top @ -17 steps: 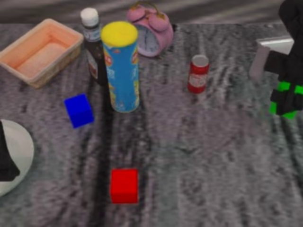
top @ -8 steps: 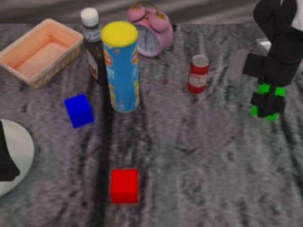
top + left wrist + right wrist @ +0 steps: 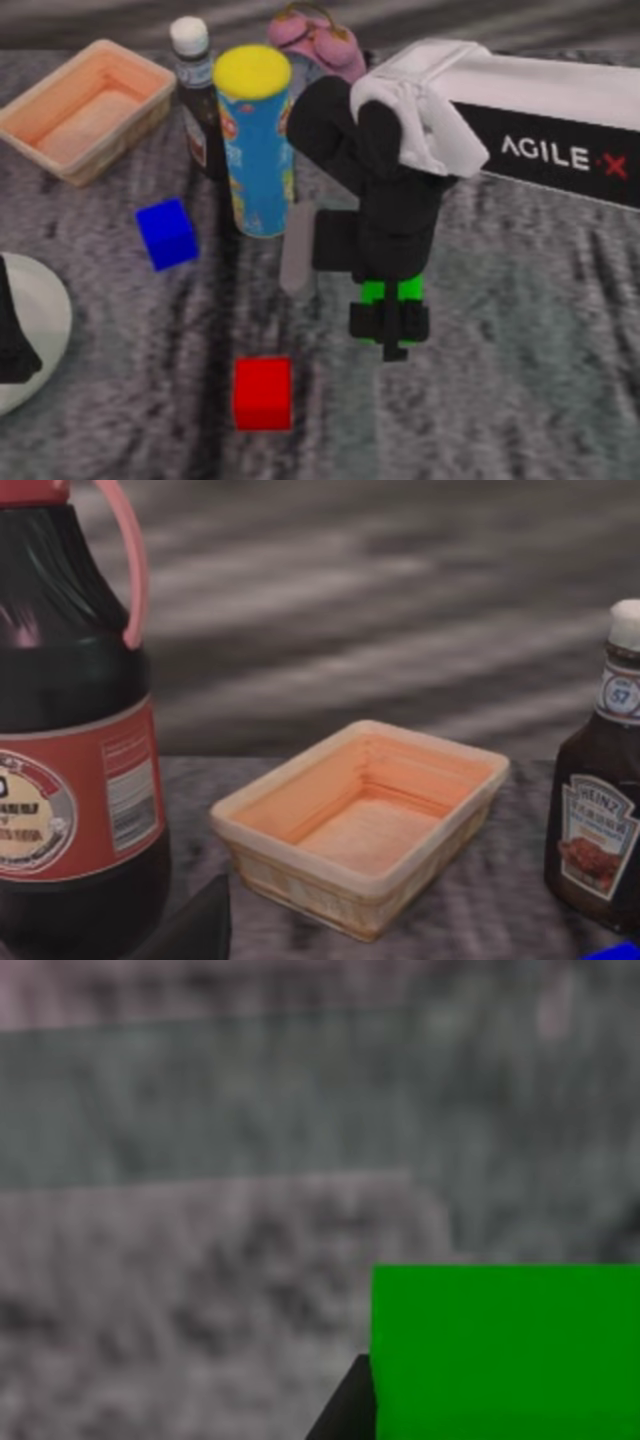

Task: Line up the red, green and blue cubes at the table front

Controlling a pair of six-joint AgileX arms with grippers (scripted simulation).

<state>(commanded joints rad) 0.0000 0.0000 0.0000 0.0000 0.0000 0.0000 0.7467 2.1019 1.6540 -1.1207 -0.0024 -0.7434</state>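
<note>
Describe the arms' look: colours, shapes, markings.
In the top view the right arm has a boxy white shell over a black panel lettered AGILE X in white, the X red. Its wrist is rounded and black, ending in a black right gripper. The left arm shows only a white rounded part and a black block at the table's left edge.

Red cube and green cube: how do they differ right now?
The small plain red cube rests free on the mottled grey cloth table near the front; the small plain green cube is clamped in the right pincer, mostly hidden under the arm. Both look alike in shape.
</note>
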